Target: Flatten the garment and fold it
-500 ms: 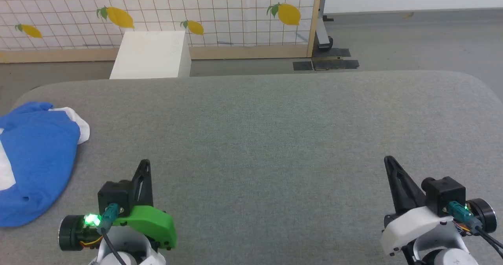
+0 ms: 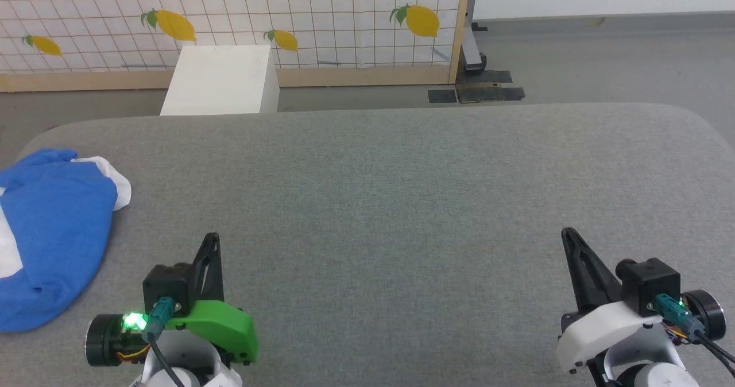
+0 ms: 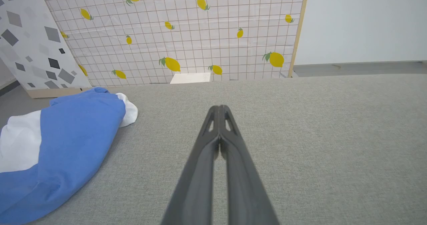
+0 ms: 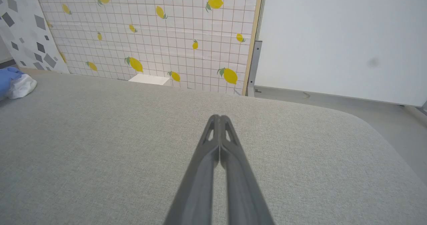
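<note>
The garment [image 2: 54,232], bright blue with white parts, lies crumpled at the far left of the grey table; in the left wrist view the garment [image 3: 70,135] spreads across the left side, and the right wrist view catches a corner of the garment [image 4: 15,83] at its left edge. My left gripper [image 2: 212,239] hovers over bare table to the right of the cloth, fingers pressed together and empty [image 3: 219,108]. My right gripper [image 2: 568,233] stands far to the right, likewise shut on nothing [image 4: 219,118].
The grey padded table [image 2: 402,192] has rounded far corners. Behind it stand a white box [image 2: 221,80] on the floor, a lemon-patterned grid screen [image 2: 316,14] and a dark stand base [image 2: 476,91].
The garment's lower edge has not shifted in the head view. Both grippers stay where they were.
</note>
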